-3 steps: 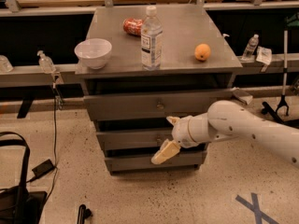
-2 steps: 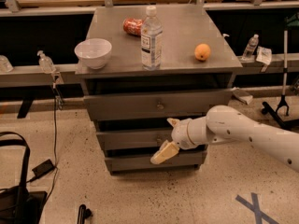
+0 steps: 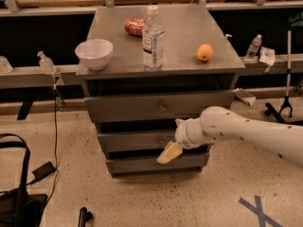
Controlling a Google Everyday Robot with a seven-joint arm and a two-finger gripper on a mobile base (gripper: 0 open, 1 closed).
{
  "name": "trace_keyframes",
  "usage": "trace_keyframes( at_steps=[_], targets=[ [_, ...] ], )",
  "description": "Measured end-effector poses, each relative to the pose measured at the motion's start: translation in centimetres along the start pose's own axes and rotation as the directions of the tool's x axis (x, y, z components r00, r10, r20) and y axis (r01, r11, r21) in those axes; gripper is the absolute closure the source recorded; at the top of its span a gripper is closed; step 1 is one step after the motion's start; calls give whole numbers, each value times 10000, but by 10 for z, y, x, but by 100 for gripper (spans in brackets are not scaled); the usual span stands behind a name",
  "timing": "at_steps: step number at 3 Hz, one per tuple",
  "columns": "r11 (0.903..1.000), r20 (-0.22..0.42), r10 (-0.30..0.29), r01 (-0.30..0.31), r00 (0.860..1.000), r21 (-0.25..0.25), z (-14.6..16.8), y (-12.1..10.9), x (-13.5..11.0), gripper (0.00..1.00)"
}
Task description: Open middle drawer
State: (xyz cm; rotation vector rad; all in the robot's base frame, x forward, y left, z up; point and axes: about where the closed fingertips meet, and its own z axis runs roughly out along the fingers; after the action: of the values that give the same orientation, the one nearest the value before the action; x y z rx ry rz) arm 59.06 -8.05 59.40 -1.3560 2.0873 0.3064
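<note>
The grey cabinet (image 3: pixel 94 70) has three drawer fronts stacked one above the other. The middle drawer (image 3: pixel 128 142) is the centre front and sits about level with the bottom one. My gripper (image 3: pixel 170 141) is at the centre of that front, where its small knob is, on the end of the white arm (image 3: pixel 246 134) reaching in from the right. It is open, one tan finger (image 3: pixel 169 153) pointing down-left over the drawer's lower edge and the other finger (image 3: pixel 179 123) at its upper edge. Whether it touches the knob I cannot tell.
On the cabinet top stand a white bowl (image 3: pixel 94 53), a water bottle (image 3: pixel 153 39), a red can (image 3: pixel 134 26) lying down and an orange (image 3: pixel 204 52). The top drawer (image 3: pixel 123 108) juts out slightly. A black bag (image 3: pixel 19 197) and cable lie on the floor left.
The arm has moved down slightly. The drawers have not moved.
</note>
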Motion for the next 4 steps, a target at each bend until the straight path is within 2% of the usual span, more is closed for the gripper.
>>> trace_keyframes(
  at_steps=[1,2,3,4],
  targets=[
    [9960,-1475,-493,596,9878,659,12,-12,27,0],
    [9938,-2268,-591,787,9721,782,40,-23,49,0],
    [9915,-1968,-721,916,9778,921,55,-38,40,0],
    [9775,-2043,-1747,1946,9632,817,61,-32,46,0]
  ],
)
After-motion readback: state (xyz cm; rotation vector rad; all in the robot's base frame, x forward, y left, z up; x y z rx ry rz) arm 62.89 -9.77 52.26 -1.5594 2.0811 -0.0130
